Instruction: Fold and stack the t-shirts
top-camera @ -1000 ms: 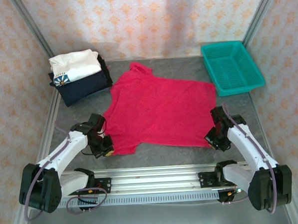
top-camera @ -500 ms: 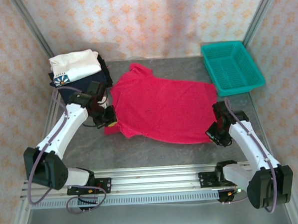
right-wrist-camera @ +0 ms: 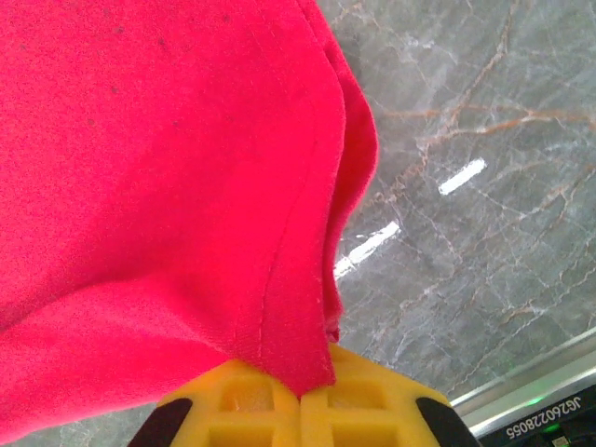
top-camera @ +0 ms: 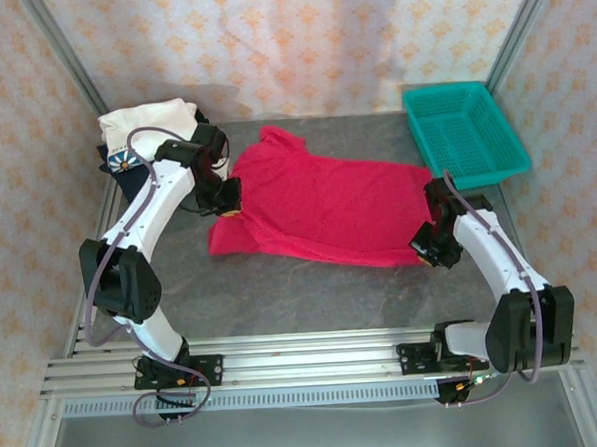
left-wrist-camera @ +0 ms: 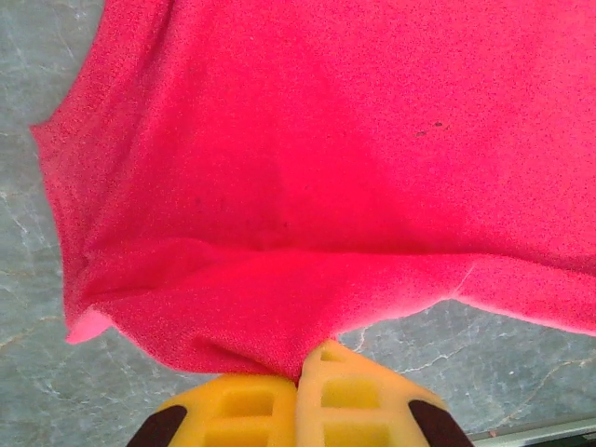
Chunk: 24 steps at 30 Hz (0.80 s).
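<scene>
Red t-shirt (top-camera: 318, 207) lies across the middle of the grey marbled surface (top-camera: 312, 293), its far part flat and its near edge raised off the stone at both corners. From the top view the left fingers (top-camera: 225, 211) hold the near-left corner, which is drawn over towards the far-left side so that the cloth doubles on itself there. The right fingers (top-camera: 426, 251) hold the near-right corner, close to the right edge of the shirt.

In the left wrist view the yellow left fingers (left-wrist-camera: 244, 408) are pressed together with a pinch of the red t-shirt (left-wrist-camera: 307, 158) caught between them. The cloth spreads away from the pinch, with a soft crease running across it, and bare surface (left-wrist-camera: 37, 307) shows to the left and below right.

In the right wrist view the yellow right fingers (right-wrist-camera: 244, 402) are likewise closed on the red t-shirt (right-wrist-camera: 149, 168), gripping a stitched hem. The cloth hangs in two layers beside the hem, over the surface (right-wrist-camera: 466, 186), which carries bright streaks of reflected light.

At the far-left corner sits a folded white t-shirt (top-camera: 148, 121) with a blue round emblem, and the left arm reaches past it. A teal mesh basket (top-camera: 464, 135) stands at the far-right corner, apart from the red t-shirt.
</scene>
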Available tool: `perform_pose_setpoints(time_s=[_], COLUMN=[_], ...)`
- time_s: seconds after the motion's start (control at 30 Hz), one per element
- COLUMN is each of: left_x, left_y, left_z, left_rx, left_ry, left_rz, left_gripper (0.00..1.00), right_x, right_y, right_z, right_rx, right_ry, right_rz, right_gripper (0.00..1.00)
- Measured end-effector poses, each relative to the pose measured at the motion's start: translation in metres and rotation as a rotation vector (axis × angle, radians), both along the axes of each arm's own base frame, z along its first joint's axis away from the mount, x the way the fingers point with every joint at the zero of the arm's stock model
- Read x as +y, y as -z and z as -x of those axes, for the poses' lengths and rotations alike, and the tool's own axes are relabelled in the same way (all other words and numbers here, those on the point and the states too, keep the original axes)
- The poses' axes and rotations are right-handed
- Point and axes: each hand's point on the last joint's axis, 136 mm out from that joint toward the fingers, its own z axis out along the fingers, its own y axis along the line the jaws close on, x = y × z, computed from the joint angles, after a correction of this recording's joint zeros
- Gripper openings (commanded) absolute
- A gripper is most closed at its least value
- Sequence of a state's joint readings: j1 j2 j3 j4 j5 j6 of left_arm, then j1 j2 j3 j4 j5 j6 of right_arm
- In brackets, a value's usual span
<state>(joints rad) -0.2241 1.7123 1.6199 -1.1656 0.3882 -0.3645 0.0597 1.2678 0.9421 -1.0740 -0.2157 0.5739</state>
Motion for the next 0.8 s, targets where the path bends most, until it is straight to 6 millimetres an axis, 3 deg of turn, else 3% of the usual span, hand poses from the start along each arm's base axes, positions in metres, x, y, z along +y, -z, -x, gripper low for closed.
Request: perform_pose_setpoints(time_s=[0.37,0.8], left_x=[0.004,-0.001], left_y=[-0.003,0.023], left_z=[-0.04,-0.08], left_rx=[-0.043,-0.023], left_ry=[0.04,0.126], left_rz=[-0.033,-0.07], left_gripper=[0.0,0.0], right_x=[-0.015,-0.017], right_y=[0.01,0.026], right_z=[-0.019,-0.052], right_rx=[0.028,0.045], right_ry=[0.008,-0.023], right_rz=[0.003,0.002], right_gripper=[0.0,0.0])
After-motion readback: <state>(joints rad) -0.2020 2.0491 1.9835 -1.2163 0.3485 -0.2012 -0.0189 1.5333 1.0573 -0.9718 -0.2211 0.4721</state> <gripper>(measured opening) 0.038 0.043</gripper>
